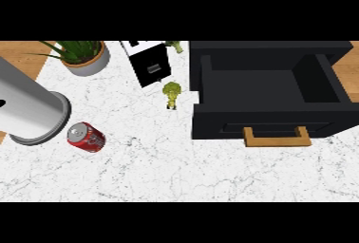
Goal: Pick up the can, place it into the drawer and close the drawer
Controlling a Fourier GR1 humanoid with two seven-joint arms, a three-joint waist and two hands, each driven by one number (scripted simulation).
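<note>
A large grey cylinder [35, 109] stands just beside the can [86, 136] at the left of the counter [175, 171]; a reach could strike the cylinder and knock the can away. The open drawer [266, 90] sits well apart at right, making a long carry. Neither hand is in view, so its state cannot be told.

Marble counter [175, 175] with can [86, 137], potted plant [85, 59], open drawer [210, 124].

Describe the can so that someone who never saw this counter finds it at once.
On the white marble counter, look left, far from the open black drawer. Beside the large grey cylinder sits the can, the only red thing, with a silver top.
</note>
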